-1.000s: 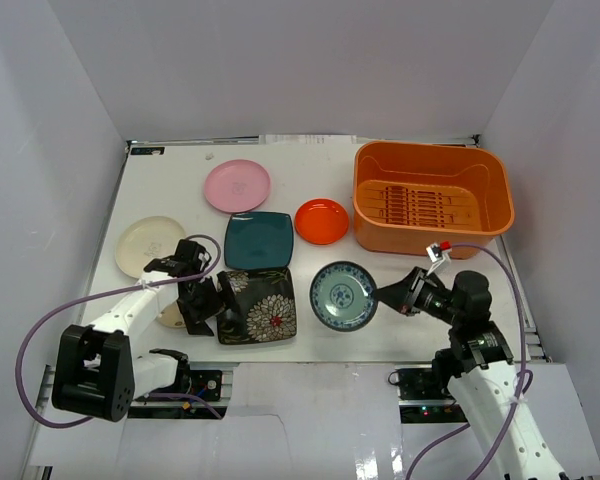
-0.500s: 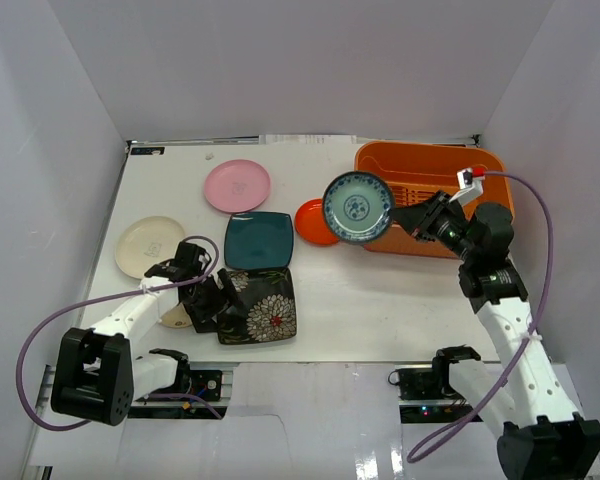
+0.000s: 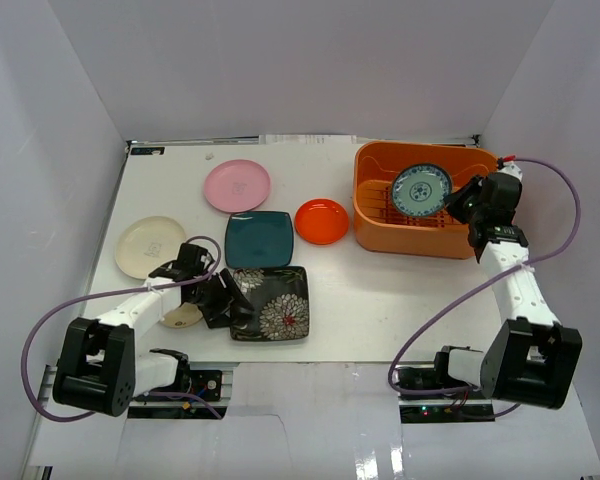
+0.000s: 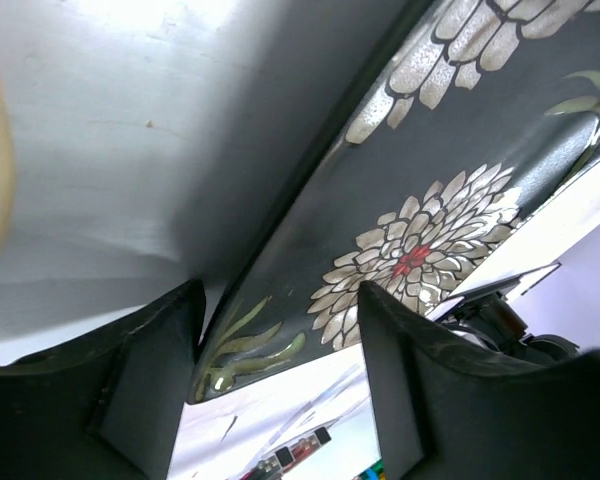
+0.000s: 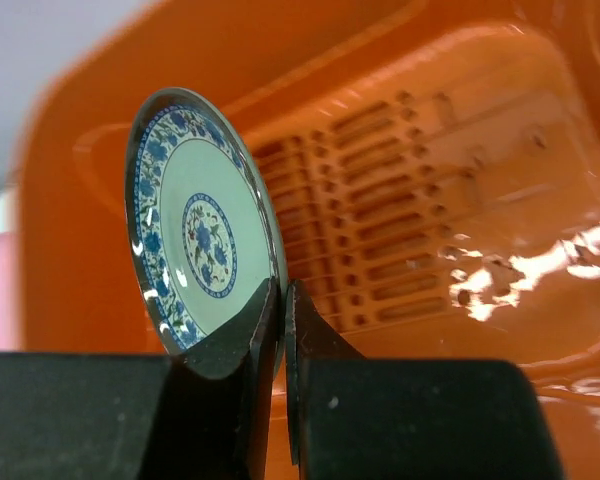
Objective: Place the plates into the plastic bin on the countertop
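Observation:
My right gripper [image 3: 457, 200] [image 5: 282, 288] is shut on the rim of the small blue-green patterned plate [image 3: 422, 188] [image 5: 195, 240] and holds it on edge above the floor of the orange plastic bin [image 3: 430, 236] [image 5: 450, 150]. My left gripper [image 3: 218, 298] [image 4: 280, 305] is open, its jaws straddling the left edge of the dark square plate with white flowers [image 3: 276, 316] [image 4: 420, 250], which lies tilted on the white countertop [image 3: 390, 300]. The pink [image 3: 237, 185], cream [image 3: 148, 246], teal [image 3: 258, 240] and orange-red [image 3: 321, 221] plates lie flat on the table.
A small beige piece [image 3: 183, 318] lies under the left arm, near the front edge. Pale walls enclose the table on three sides. The bin stands at the back right, the right arm's cable [image 3: 560, 215] looping beside it.
The right arm lifted the blue-green plate off the table front and carried it back over the bin. The left jaws narrowed around the floral plate's edge, and that plate shifted right.

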`<state>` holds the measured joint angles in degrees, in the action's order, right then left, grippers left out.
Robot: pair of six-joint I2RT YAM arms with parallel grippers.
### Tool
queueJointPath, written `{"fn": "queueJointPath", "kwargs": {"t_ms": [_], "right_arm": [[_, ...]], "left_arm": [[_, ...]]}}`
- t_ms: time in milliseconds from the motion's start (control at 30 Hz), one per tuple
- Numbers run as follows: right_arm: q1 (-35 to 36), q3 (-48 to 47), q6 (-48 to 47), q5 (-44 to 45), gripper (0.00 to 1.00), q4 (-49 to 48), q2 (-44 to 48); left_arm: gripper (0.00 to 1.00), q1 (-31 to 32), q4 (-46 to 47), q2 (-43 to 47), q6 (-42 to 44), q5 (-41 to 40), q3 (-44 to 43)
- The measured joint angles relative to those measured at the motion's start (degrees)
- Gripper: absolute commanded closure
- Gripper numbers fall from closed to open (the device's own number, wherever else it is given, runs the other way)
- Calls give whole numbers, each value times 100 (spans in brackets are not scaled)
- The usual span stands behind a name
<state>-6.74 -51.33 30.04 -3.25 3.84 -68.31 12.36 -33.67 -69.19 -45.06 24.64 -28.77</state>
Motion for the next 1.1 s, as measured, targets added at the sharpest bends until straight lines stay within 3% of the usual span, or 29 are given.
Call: {"fn": "queueJointPath", "kwargs": {"t_ms": [100,167,267,300,400,500,633,733,867,1067,1100], "right_arm": [[0,0,-236,345,92,105,-507],[0,0,-343,463,86,175,-739],[9,-96,-417,498,59,160,-809],[7,-98,-459,494,44,155,-807],[7,-98,-496,435,22,170,-789],[7,-85,-520,144,15,251,-540],[79,337,-372,-479,14,92,557],[483,1064,-162,-970,15,-225,1611],[1781,2199,111,-1370,14,-337,2590],[3101,3296,446,-1766,0,-345,2863],[3193,3399,485,-1829,5,-372,2861]], "left_arm": [[38,37,184,0,-35,7,61],[41,66,321,0,-57,-7,118],[46,144,505,-17,-96,-15,173],[49,195,599,-52,-131,-11,190],[55,334,833,-109,-199,-15,238],[71,433,1137,-127,-269,-24,367],[100,487,1740,2,-284,289,688],[100,577,2260,210,-273,444,988],[100,595,2529,629,-308,439,1241],[100,601,2124,1952,-295,120,1464],[100,601,2026,2194,-289,61,1488]]}}
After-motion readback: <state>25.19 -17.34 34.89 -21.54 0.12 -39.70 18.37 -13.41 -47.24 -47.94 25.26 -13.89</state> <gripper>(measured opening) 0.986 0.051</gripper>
